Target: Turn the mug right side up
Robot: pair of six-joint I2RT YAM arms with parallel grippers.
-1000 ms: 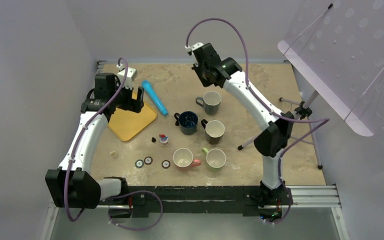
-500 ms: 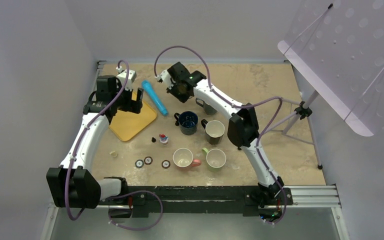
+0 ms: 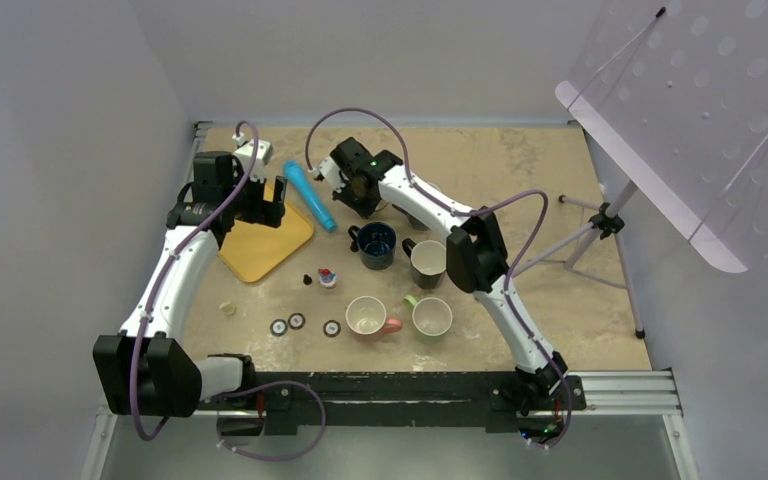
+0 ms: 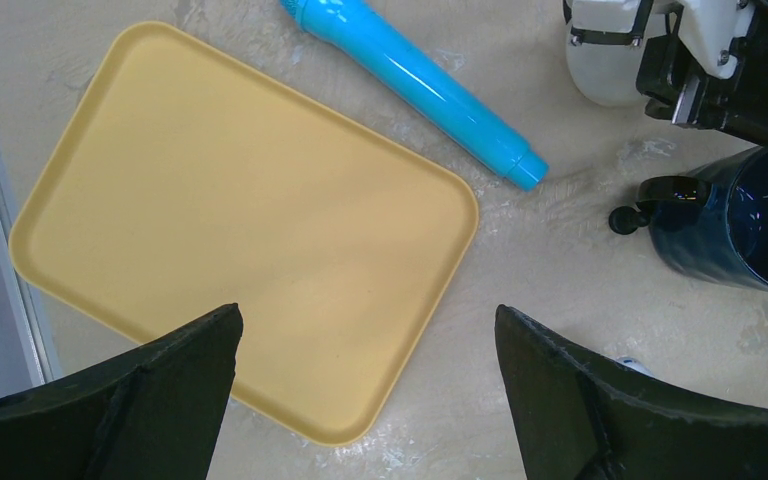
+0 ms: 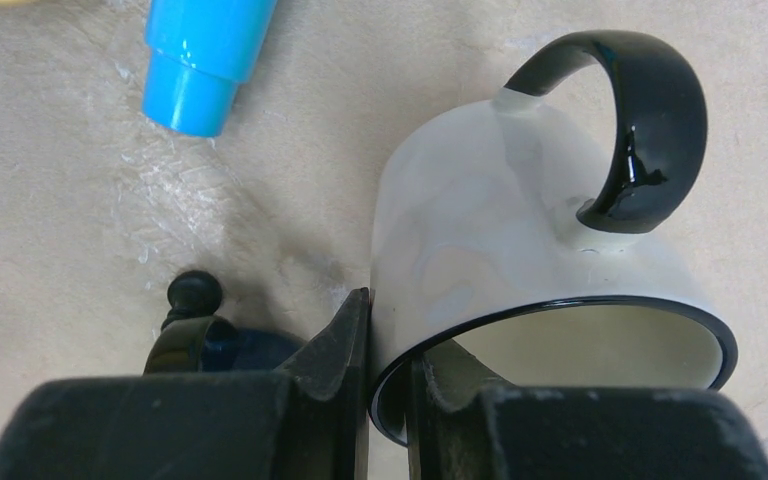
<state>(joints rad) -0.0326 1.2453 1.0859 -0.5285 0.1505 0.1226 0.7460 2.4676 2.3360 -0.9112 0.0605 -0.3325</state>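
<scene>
Where the right arm reaches across to the far left-centre of the counter (image 3: 530, 160), the right claw (image 5: 390, 335) is pinching the rim of the white mug (image 5: 480, 230). One finger lies against the outside of the wall, the other sits inside the mouth, and the black-edged lip is caught between them. The mug's mouth faces the wrist camera, and its glossy black handle curves off the far side of the body. Whether the body touches the counter cannot be told. Just beside it are the narrow end of the blue tube (image 5: 205, 60) and the handle of the dark blue mug (image 4: 740, 235), which stands upright with its opening up. The left claw (image 4: 365, 330) hangs spread wide above the yellow tray (image 4: 230, 220), holding nothing. That tray lies flat on the counter, with the tube near its far edge but apart from it. Nearer the arm bases stand three more upright mugs: a dark mug (image 3: 428, 263), a pink-handled mug (image 3: 368, 316) and a green-handled mug (image 3: 431, 316)
</scene>
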